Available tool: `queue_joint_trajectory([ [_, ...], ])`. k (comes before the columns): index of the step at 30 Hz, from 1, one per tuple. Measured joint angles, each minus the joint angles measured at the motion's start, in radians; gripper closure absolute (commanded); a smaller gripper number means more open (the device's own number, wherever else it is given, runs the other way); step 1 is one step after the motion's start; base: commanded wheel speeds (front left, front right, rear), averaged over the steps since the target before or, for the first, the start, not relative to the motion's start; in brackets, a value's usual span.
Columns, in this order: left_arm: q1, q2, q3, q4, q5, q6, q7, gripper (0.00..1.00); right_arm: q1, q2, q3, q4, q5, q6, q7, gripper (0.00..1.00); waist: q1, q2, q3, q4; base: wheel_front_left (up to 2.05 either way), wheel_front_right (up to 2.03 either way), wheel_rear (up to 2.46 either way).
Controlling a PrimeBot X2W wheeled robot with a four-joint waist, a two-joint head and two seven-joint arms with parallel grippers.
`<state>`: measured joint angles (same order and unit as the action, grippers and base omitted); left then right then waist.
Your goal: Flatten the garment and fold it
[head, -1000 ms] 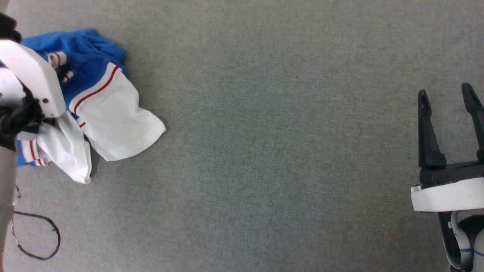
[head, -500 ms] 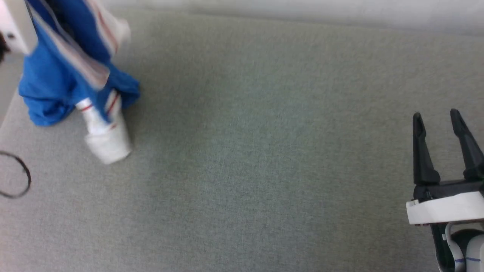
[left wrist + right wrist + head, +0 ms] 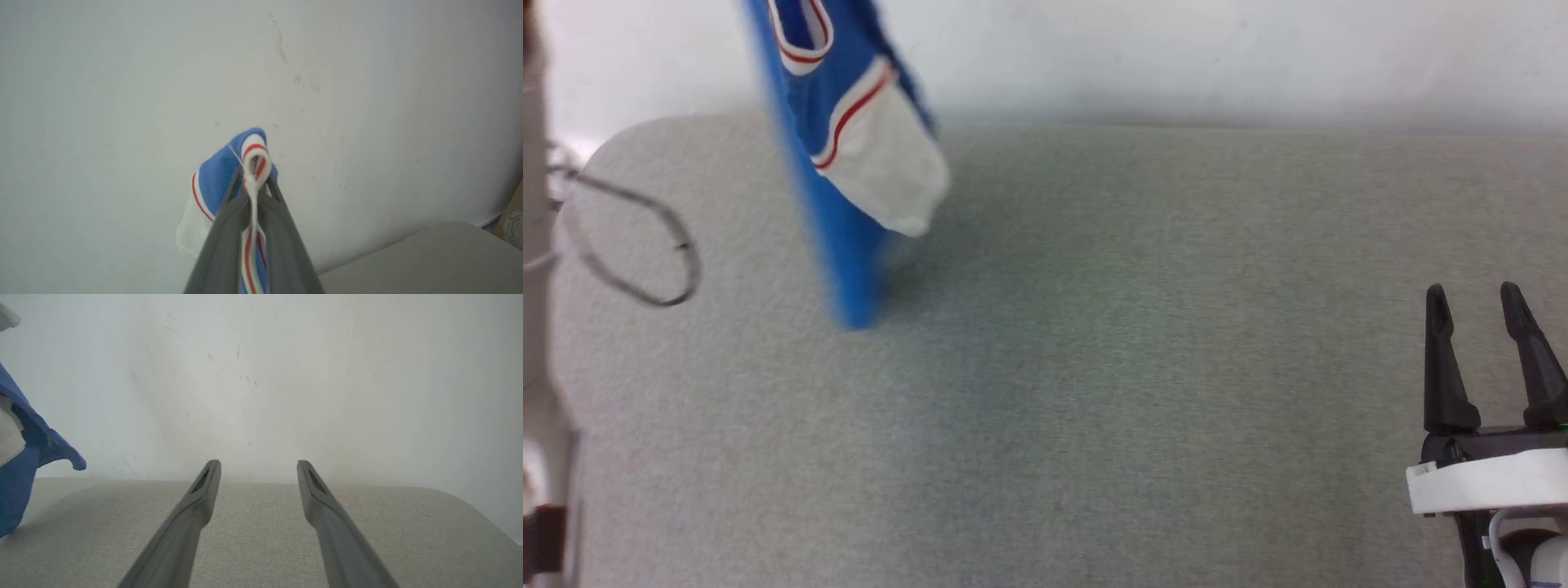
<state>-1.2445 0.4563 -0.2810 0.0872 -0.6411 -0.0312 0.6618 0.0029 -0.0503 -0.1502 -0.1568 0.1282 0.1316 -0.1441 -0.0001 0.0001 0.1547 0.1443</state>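
Two grippers accounted for. My left gripper [image 3: 253, 179] is clamped tight on the garment [image 3: 837, 163]. Its two fingers pinch a fold of red-and-white striped trim, which loops out just past the fingertips in the left wrist view. Blue cloth and a white sleeve end hang behind the fingers, against the pale wall [image 3: 1176, 57]. In the head view the garment hangs upright as a narrow blue column at the upper left, blurred, with its top running out of the upper edge. One white sleeve end, bordered by a red stripe, stands out on its right side. Its lower blue end reaches down to the grey fabric surface [image 3: 1094, 367]. I cannot tell whether it touches, though the right wrist view shows blue cloth at or very near the surface at far left. My right gripper [image 3: 1473, 292] sits at the lower right, well apart from the garment, fingers spread wide with the grey surface showing between them. A thin dark cable loop [image 3: 692, 269] shows at the left, near the garment but apart from it.
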Motion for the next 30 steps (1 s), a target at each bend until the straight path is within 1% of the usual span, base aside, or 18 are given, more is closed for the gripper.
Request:
queue_joint_trajectory([
  [5, -0.055, -0.096, -0.020, -0.051, -0.031, 0.051, 0.017, 1.00, 0.001, 0.000, 0.004, 0.013, 0.015, 0.000, -0.016, 0.00, 0.0000, 0.0000, -0.014, -0.040, 0.00, 0.00, 0.00],
  [9, -0.071, -0.168, -0.063, -0.092, -0.047, 0.062, 0.038, 1.00, 0.001, 0.000, 0.000, 0.024, 0.025, 0.000, -0.027, 0.00, 0.0000, 0.0000, -0.015, -0.071, 0.00, 0.00, 0.00],
  [11, -0.070, -0.203, -0.085, -0.110, -0.058, 0.075, 0.044, 1.00, 0.001, 0.000, -0.005, 0.028, 0.031, 0.000, -0.033, 0.00, 0.0001, 0.0000, -0.013, -0.087, 0.00, 0.00, 0.00],
  [15, -0.036, -0.262, -0.142, -0.148, -0.062, 0.090, 0.048, 1.00, 0.001, 0.000, -0.019, 0.034, 0.035, 0.000, -0.040, 0.00, 0.0001, 0.0000, -0.004, -0.114, 0.00, 0.00, 0.00],
  [19, 0.087, -0.292, -0.217, -0.179, -0.063, 0.097, 0.040, 1.00, 0.000, 0.000, -0.038, 0.035, 0.041, 0.000, -0.043, 0.00, 0.0002, 0.0000, 0.008, -0.139, 0.00, 0.00, 0.00],
  [21, 0.177, -0.297, -0.257, -0.189, -0.061, 0.105, 0.026, 1.00, 0.000, 0.000, -0.047, 0.034, 0.042, 0.000, -0.044, 0.00, 0.0001, 0.0000, 0.014, -0.151, 0.00, 0.00, 0.00],
  [23, 0.278, -0.295, -0.302, -0.194, -0.054, 0.108, 0.009, 1.00, 0.000, -0.001, -0.054, 0.030, 0.043, 0.000, -0.045, 0.00, 0.0001, 0.0000, 0.023, -0.161, 0.00, 0.00, 0.00],
  [25, 0.390, -0.301, -0.331, -0.194, -0.055, 0.127, -0.024, 1.00, 0.000, -0.001, -0.061, 0.027, 0.044, 0.000, -0.045, 0.00, 0.0002, 0.0000, 0.033, -0.169, 0.00, 0.00, 0.00],
  [27, 0.488, -0.292, -0.374, -0.186, -0.042, 0.131, -0.050, 1.00, 0.000, -0.001, -0.067, 0.023, 0.044, 0.000, -0.045, 0.00, 0.0002, 0.0000, 0.042, -0.176, 0.00, 0.00, 0.00],
  [28, 0.532, -0.293, -0.382, -0.176, -0.037, 0.142, -0.075, 1.00, 0.001, -0.001, -0.071, 0.019, 0.044, 0.000, -0.044, 0.00, 0.0001, 0.0000, 0.048, -0.179, 0.00, 0.00, 0.00],
  [30, 0.610, -0.287, -0.411, -0.138, -0.027, 0.151, -0.101, 1.00, 0.001, -0.001, -0.075, 0.013, 0.044, 0.000, -0.043, 0.00, 0.0002, 0.0000, 0.058, -0.184, 0.00, 0.00, 0.00],
])
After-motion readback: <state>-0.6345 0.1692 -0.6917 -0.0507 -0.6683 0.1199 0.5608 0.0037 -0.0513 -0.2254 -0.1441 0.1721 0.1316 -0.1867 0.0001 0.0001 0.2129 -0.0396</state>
